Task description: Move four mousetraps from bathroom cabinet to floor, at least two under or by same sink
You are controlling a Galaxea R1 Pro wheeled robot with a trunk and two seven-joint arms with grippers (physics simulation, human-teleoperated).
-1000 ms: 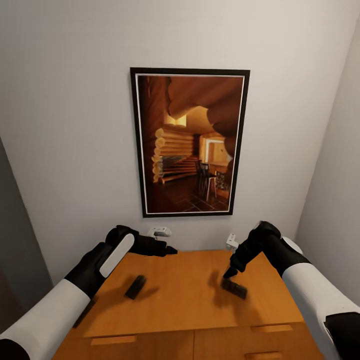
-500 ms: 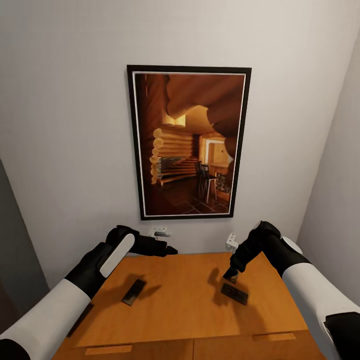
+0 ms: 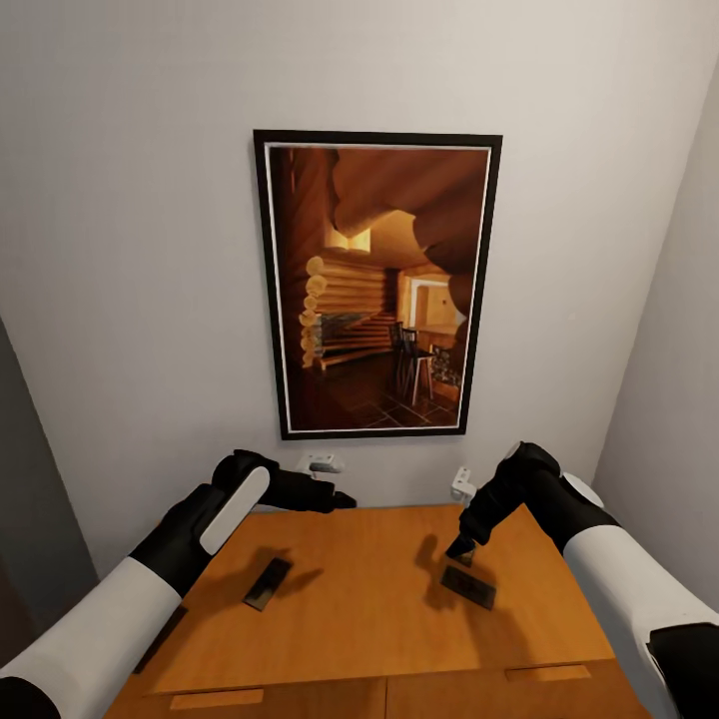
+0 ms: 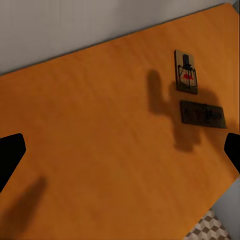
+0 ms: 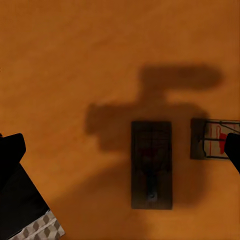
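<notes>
Three mousetraps show on the orange-brown top of the cabinet [image 3: 369, 609]. One mousetrap [image 3: 268, 583] lies left of centre, below and in front of my left gripper [image 3: 335, 498]. That gripper hovers above the top with its fingers wide apart [image 4: 120, 155]. Two more lie side by side at the right: a dark one [image 3: 468, 586] [image 5: 151, 164] [image 4: 202, 114] and one with a red mark [image 5: 215, 139] [image 4: 186, 71]. My right gripper [image 3: 461, 544] hangs open just above this pair [image 5: 120, 150]. Cube-patterned bathroom floor [image 4: 210, 230] [image 5: 42, 227] shows past the cabinet's edge.
A large framed picture [image 3: 374, 285] hangs on the wall behind the cabinet, with two white parts of my wrists just above the top. Walls close in on both sides. Drawer handles [image 3: 217, 698] show at the front. A dark flat strip [image 3: 162, 627] lies at the top's left edge.
The whole head picture shifted a little a second ago, so the camera moved. In the last half second nothing has moved; both grippers stay open and the traps lie as before.
</notes>
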